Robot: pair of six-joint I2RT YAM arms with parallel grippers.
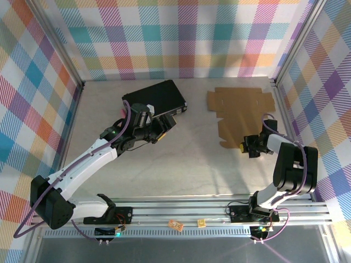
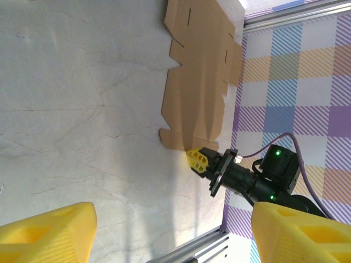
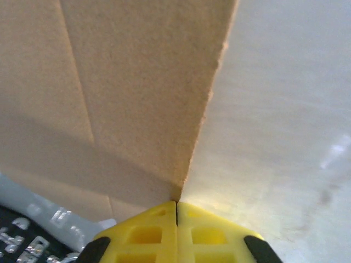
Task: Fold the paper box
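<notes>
Top external: the paper box [image 1: 241, 115], a flat, unfolded sheet of brown die-cut cardboard, lies near the far right corner of the pale table [image 1: 192, 164]. The right gripper [image 1: 243, 147] sits at the sheet's near edge. The left gripper [image 1: 164, 127] hovers beside a black hard case [image 1: 156, 98], partly covering it.

Left wrist: its yellow fingers [image 2: 49, 233], cut off by the frame, stand wide apart with nothing between them.

Right wrist: the yellow fingers [image 3: 148, 235] are pressed together, and the sheet's edge runs into their seam. Whether it is pinched cannot be told.
</notes>
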